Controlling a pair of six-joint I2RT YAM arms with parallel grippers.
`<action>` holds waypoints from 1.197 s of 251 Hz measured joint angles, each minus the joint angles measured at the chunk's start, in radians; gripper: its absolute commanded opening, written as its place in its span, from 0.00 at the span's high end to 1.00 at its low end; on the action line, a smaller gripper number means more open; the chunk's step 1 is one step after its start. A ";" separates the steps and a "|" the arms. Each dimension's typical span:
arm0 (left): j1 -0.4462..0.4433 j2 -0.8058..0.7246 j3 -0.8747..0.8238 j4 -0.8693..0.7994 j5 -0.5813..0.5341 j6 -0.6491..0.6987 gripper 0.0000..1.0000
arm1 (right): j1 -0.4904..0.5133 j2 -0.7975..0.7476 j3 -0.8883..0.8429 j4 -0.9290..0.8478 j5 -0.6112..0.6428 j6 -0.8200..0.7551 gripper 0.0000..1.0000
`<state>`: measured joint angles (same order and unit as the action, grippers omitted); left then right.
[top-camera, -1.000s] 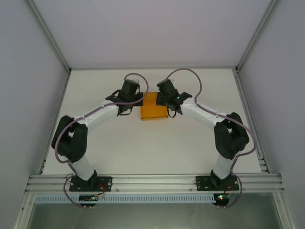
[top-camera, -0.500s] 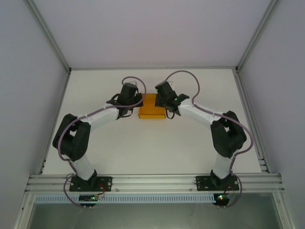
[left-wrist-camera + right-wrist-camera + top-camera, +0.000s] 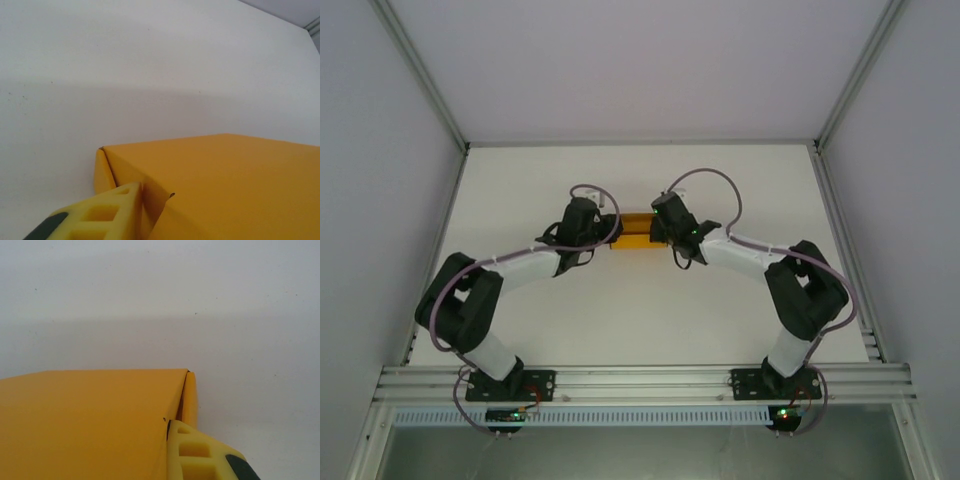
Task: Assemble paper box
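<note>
Narrowed since before to a thin strip from above, the paper box [image 3: 633,231] sits at the middle of the table [image 3: 640,310] between the left gripper [image 3: 605,228] and the right gripper [image 3: 660,225], whose closure I cannot tell; wrist views add its plain, unmarked face.

Reaches forward and inward with both arms, elbows thrown wide, forearms low. Points left gripper [image 3: 608,229] rightward and right gripper [image 3: 660,226] leftward, facing each other. Presses one yellow finger [image 3: 102,215] of left, one [image 3: 200,456] of right, against opposite ends of paper box [image 3: 634,231]. Hides second finger of each; closure unclear.
</note>
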<state>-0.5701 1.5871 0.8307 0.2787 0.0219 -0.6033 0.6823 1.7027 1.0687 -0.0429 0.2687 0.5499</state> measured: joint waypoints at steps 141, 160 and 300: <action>-0.010 -0.280 0.023 -0.369 -0.069 -0.040 0.00 | 0.059 -0.080 -0.176 0.193 0.028 -0.047 1.00; 0.017 -0.269 0.071 -0.449 -0.068 -0.072 0.00 | 0.077 -0.079 -0.176 0.194 0.049 -0.061 1.00; 0.120 -0.043 0.012 -0.340 0.204 -0.214 0.32 | 0.145 -0.076 -0.258 0.311 0.100 -0.124 0.86</action>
<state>-0.4500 1.5440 0.8425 -0.0608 0.2260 -0.8177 0.8276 1.6264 0.8108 0.2680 0.3687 0.4259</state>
